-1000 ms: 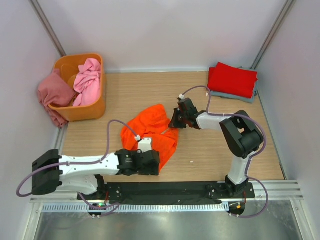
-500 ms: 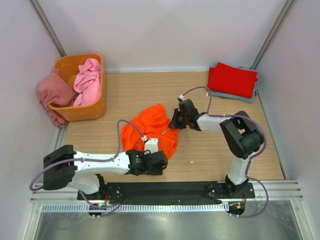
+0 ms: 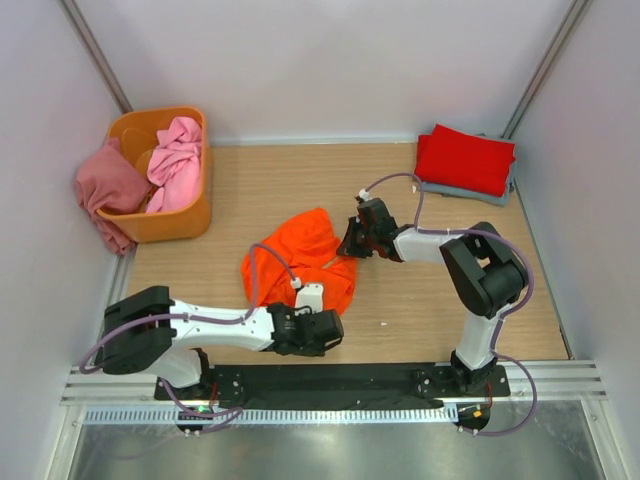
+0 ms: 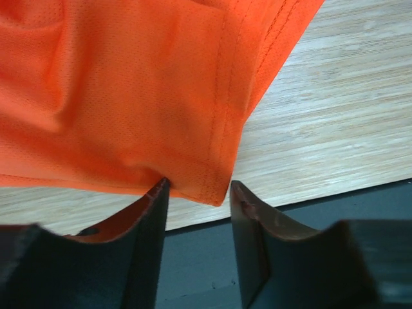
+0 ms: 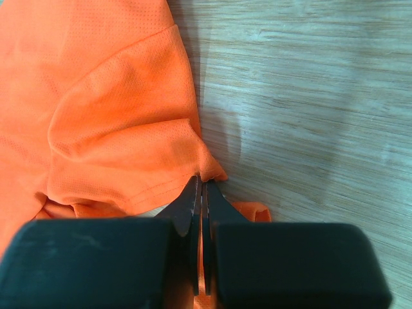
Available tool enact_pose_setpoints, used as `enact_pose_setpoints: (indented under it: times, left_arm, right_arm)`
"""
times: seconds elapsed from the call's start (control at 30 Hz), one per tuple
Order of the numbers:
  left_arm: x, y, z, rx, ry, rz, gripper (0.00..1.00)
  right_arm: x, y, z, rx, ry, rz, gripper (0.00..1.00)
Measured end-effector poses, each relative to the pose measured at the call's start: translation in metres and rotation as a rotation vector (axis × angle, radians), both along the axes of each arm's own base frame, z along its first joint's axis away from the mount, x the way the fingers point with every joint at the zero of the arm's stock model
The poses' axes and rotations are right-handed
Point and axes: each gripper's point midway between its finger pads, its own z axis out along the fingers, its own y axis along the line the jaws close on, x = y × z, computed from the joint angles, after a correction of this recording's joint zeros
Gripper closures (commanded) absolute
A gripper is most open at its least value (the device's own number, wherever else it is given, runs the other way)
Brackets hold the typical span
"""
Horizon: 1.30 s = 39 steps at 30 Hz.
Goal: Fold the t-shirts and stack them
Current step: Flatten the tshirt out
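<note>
Wood table (image 3: 430, 300), orange shirt (image 3: 305, 250) crumpled mid-table. R gripper (image 5: 201, 183) jaws pressed together, pinching shirt edge. L gripper (image 4: 198, 190) jaws spread, hem corner btwn tips.

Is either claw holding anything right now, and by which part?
The right claw is shut on the orange t-shirt, pinching its hemmed edge. The left claw stands open around a hem corner, gripping nothing.

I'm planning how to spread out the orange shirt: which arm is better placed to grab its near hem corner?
Left. The left gripper stands open astride the near hem corner of the orange t-shirt; the right gripper is shut on its opposite edge.
</note>
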Motion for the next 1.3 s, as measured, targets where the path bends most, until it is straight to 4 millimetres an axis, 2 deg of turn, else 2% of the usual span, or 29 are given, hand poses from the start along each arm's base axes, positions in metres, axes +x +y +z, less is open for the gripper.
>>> enact_pose_setpoints:
  times: [0.07, 0.17, 0.23, 0.27, 0.3, 0.5, 0.57, 0.67, 0.73, 0.77, 0.87, 0.93, 1.03, 1.1, 1.3]
  left_arm:
    - [0.0, 0.0, -0.002, 0.006, 0.002, 0.0, 0.62]
    - [0.0, 0.001, -0.003, 0.01, 0.003, 0.003, 0.75]
    - [-0.001, 0.001, -0.003, 0.011, 0.004, 0.003, 0.85]
    - [0.0, 0.001, -0.003, 0.012, 0.004, 0.003, 0.95]
    - [-0.001, 0.001, -0.003, 0.011, 0.004, 0.007, 1.0]
    - [-0.002, 0.005, 0.003, 0.032, -0.004, -0.004, 1.0]
    - [-0.002, 0.009, 0.014, 0.033, -0.018, -0.012, 1.0]
    - [0.002, 0.017, 0.046, -0.001, -0.066, -0.022, 1.0]
    - [0.009, 0.024, 0.083, -0.054, -0.13, -0.027, 1.0]
    - [0.01, 0.026, 0.089, -0.065, -0.141, -0.025, 1.0]
    - [0.017, 0.045, 0.135, -0.135, -0.223, -0.014, 1.0]
    - [0.02, 0.061, 0.159, -0.172, -0.269, -0.001, 1.0]
    - [0.022, 0.086, 0.181, -0.195, -0.321, 0.004, 1.0]
    - [0.023, 0.101, 0.195, -0.201, -0.352, -0.001, 1.0]
    - [0.031, 0.132, 0.249, -0.206, -0.49, -0.063, 1.0]
  right_arm:
    - [0.0, 0.0, 0.0, 0.0, 0.0, 0.0, 0.99]
    - [0.0, 0.0, 0.0, 0.0, 0.0, 0.001, 0.99]
    - [0.0, 0.0, 0.0, 0.0, 0.0, 0.001, 0.99]
    - [0.0, 0.0, 0.0, 0.0, 0.0, 0.001, 0.98]
    - [0.0, 0.0, 0.0, 0.0, 0.0, 0.001, 0.99]
    - [-0.001, 0.001, 0.0, 0.003, 0.001, 0.004, 0.99]
    - [-0.002, 0.001, 0.001, 0.001, 0.006, 0.008, 0.98]
    - [-0.002, -0.002, 0.013, -0.007, 0.02, 0.01, 0.99]
    - [0.003, -0.001, 0.039, 0.004, -0.005, 0.011, 0.99]
    - [0.01, 0.002, 0.06, 0.021, -0.04, 0.012, 0.99]
    - [0.033, 0.009, 0.141, 0.081, -0.176, 0.011, 0.99]
    - [0.045, 0.009, 0.205, 0.132, -0.296, 0.003, 0.99]
    - [0.046, -0.001, 0.282, 0.191, -0.431, -0.015, 0.99]
    - [0.042, -0.013, 0.314, 0.206, -0.485, -0.031, 0.99]
    - [0.029, -0.072, 0.376, 0.162, -0.556, -0.145, 0.99]
